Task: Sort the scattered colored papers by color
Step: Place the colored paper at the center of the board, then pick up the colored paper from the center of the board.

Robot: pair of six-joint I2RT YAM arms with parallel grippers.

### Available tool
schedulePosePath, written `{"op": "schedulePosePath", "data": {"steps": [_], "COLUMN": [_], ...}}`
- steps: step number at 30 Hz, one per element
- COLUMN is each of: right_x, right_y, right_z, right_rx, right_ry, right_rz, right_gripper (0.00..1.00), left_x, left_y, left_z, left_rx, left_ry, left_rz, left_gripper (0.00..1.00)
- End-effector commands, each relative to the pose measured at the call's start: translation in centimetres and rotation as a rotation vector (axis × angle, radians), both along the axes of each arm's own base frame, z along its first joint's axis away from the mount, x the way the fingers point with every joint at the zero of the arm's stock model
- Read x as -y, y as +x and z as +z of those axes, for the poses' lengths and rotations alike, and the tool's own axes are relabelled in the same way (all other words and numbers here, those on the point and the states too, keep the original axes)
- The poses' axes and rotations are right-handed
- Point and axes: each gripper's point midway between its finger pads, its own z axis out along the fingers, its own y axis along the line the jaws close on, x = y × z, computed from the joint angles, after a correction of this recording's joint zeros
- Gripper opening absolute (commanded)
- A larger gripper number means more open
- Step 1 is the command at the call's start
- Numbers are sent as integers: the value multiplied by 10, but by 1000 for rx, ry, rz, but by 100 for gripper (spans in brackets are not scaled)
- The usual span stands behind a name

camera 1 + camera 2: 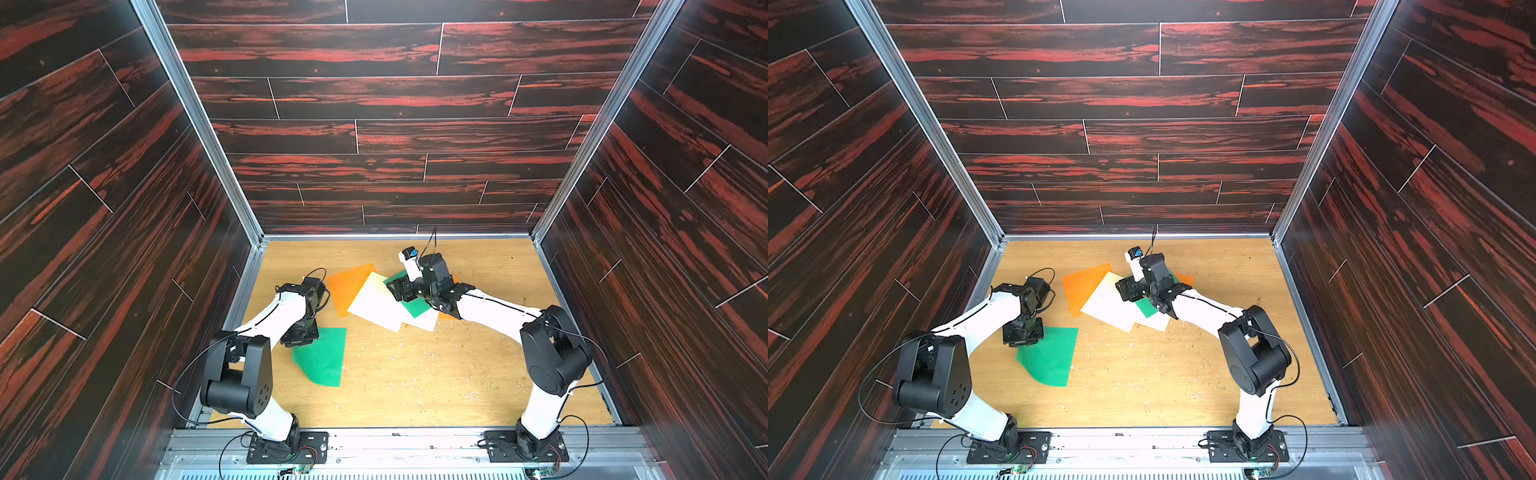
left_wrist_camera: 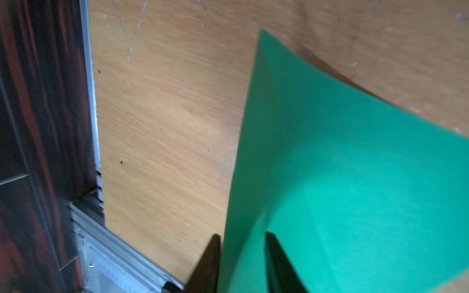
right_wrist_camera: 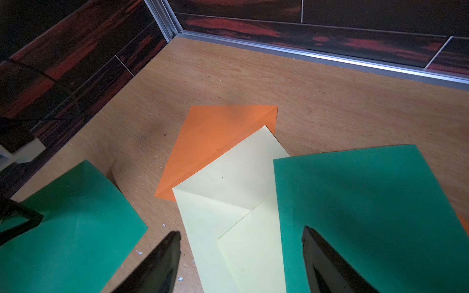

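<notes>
A green paper (image 1: 324, 357) (image 1: 1050, 357) lies near the left wall, one edge curling up. My left gripper (image 1: 297, 338) (image 2: 241, 234) is at that raised edge, jaws slightly apart, with the green paper (image 2: 355, 165) passing between the fingers. In both top views the other papers overlap mid-table: an orange paper (image 1: 347, 286) (image 3: 215, 142), a cream paper (image 1: 376, 303) (image 3: 228, 177) over it, and a second green paper (image 1: 415, 307) (image 3: 368, 203). My right gripper (image 1: 397, 289) (image 3: 241, 230) hovers open above a second cream paper (image 3: 253, 248), holding nothing.
Dark wood-pattern walls close in the wooden tabletop (image 1: 415, 382) on three sides. A metal rail (image 1: 415, 440) with both arm bases runs along the front. A sliver of another orange paper (image 1: 1185, 279) shows under the right wrist.
</notes>
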Motion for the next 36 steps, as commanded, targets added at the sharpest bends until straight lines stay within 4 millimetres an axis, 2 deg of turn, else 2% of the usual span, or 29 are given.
{"op": "schedulePosePath", "data": {"steps": [1, 4, 12, 17, 20, 24, 27, 29, 31, 34, 36], "right_x": [-3, -2, -1, -1, -1, 5, 7, 10, 17, 35, 51], "right_y": [-2, -2, -3, -3, 0, 8, 11, 16, 23, 34, 41], "right_z": [-12, -16, -22, -21, -22, -19, -18, -21, -27, -38, -48], "right_rx": [-25, -33, -39, -35, -41, -38, -40, -49, -63, -94, -131], "right_ry": [-15, -23, -39, -45, -62, -94, -108, -129, -156, -181, -182], "right_rz": [17, 16, 16, 22, 12, -32, -48, -73, -117, -205, -256], "right_gripper": [79, 79, 79, 79, 78, 78, 78, 77, 74, 72, 72], "left_x": [-8, -8, -10, 2, 23, 64, 87, 100, 113, 135, 152], "left_y": [-7, -5, -4, 13, 35, 82, 118, 135, 148, 169, 186], "left_z": [1, 3, 8, 14, 22, 43, 55, 58, 53, 47, 51], "left_rx": [-18, -8, 6, 107, 232, 485, 642, 680, 647, 613, 638], "left_ry": [36, 41, 53, -25, -153, -405, -558, -636, -692, -779, -854], "left_rz": [4, 5, 10, 28, 42, 54, 60, 57, 44, 13, -17], "left_gripper": [45, 48, 48, 47, 48, 57, 58, 58, 58, 58, 58]}}
